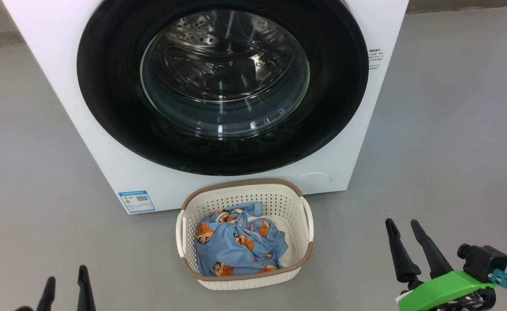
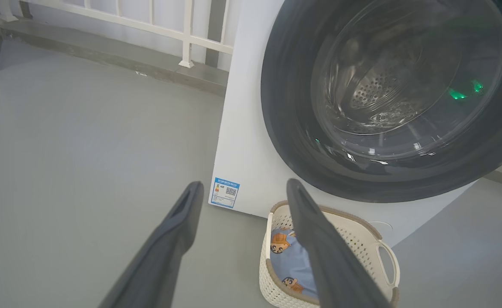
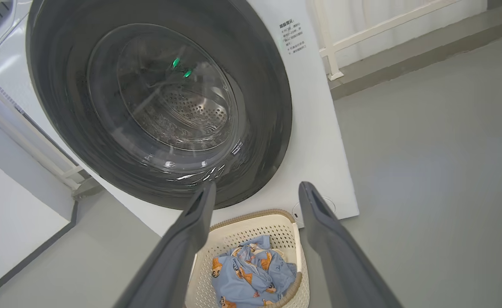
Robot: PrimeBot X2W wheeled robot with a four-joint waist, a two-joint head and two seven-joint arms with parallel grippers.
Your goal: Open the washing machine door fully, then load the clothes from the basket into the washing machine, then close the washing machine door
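Bright, even, diffuse light; faint shadows on the smooth grey floor (image 1: 443, 129); white glints streak the clear domed glass of the round glossy black washing machine door (image 1: 223, 86); green reflections there in wrist views; straight lines bow at wrist-view edges.

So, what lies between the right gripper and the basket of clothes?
Nothing but bare grey floor: in the head view the open right gripper hovers apart from the basket, with no object between them.
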